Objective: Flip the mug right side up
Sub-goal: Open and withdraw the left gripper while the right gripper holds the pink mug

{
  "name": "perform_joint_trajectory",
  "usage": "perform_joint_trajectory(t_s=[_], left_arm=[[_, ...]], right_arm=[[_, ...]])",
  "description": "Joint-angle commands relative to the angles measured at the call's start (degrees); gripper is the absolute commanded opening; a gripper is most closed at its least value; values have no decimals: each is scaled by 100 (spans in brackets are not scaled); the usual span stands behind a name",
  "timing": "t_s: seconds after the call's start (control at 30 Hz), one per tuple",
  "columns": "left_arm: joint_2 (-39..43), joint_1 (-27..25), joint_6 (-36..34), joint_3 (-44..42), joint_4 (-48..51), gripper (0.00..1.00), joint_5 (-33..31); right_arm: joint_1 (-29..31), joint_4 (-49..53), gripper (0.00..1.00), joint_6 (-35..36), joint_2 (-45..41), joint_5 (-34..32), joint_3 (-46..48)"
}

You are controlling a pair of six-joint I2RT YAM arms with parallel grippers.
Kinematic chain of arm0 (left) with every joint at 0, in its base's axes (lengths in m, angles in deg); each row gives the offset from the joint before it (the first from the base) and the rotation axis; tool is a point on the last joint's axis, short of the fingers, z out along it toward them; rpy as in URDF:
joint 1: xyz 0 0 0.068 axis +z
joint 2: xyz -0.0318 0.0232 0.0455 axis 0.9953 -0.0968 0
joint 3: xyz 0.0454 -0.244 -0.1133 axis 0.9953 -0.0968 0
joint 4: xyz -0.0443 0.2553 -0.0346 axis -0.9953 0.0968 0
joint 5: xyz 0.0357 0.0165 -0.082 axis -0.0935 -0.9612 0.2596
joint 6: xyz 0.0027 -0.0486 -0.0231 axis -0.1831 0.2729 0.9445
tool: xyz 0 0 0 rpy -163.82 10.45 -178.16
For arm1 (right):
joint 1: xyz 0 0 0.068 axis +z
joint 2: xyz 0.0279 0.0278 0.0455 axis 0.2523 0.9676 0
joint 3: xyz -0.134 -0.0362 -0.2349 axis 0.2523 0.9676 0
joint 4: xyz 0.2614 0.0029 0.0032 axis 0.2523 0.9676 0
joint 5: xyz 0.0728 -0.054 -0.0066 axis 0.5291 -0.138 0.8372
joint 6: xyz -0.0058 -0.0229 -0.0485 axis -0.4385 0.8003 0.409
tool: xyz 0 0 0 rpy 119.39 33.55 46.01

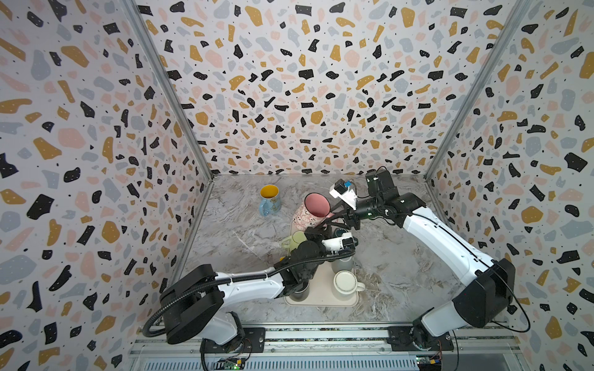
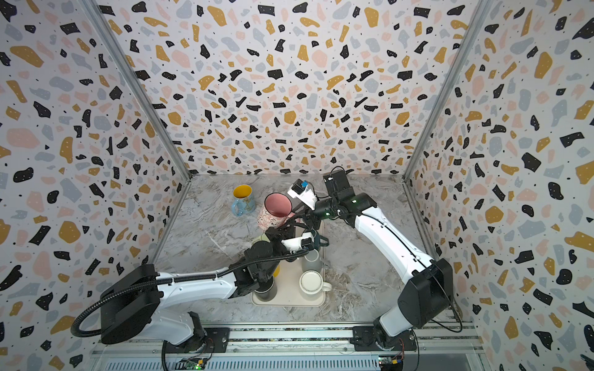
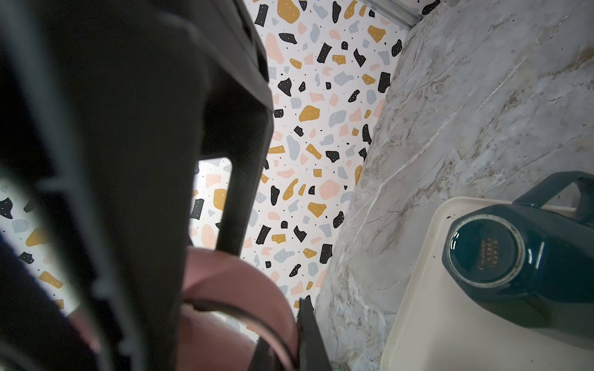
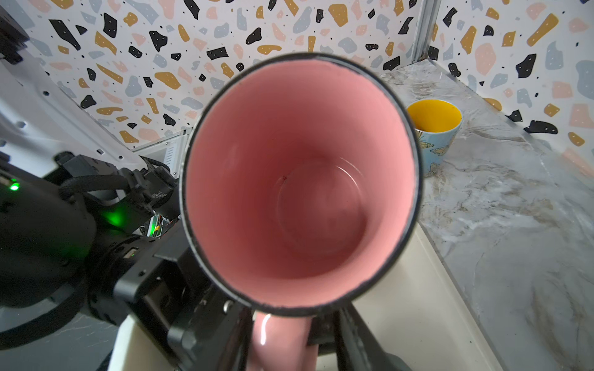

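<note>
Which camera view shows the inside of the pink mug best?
The right wrist view: the pink mug opens toward it, empty inside. Both top views show it small and tilted; the left wrist view, only a blurred part.

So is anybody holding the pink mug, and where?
The pink mug hangs over the tray. The right gripper straddles its handle, maybe not squeezing yet. The left gripper is shut on its handle.
</note>
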Motion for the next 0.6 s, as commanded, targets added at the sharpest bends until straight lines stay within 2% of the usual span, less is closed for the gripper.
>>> perform_joint_trajectory(t_s=[0.0, 0.2, 0.3, 0.37, 0.5, 0.57], left_arm=[[87, -45, -278, 48, -897, 0, -78], [66, -55, -337, 53, -948, 0, -69], [46, -55, -375, 58, -983, 0, -86], [43, -55, -391, 67, -1002, 0, -96], [19, -60, -385, 66, -1074, 0, -137], [-11, -64, -396, 57, -1192, 0, -206]], right_arm=[[33, 186, 41, 12, 34, 38, -243], [47, 211, 37, -19, 124, -13, -273], [51, 229, 32, -38, 151, -65, -278], [61, 235, 24, -48, 185, -85, -278], [89, 237, 0, -78, 206, -157, -262], [106, 229, 0, -90, 206, -195, -244]])
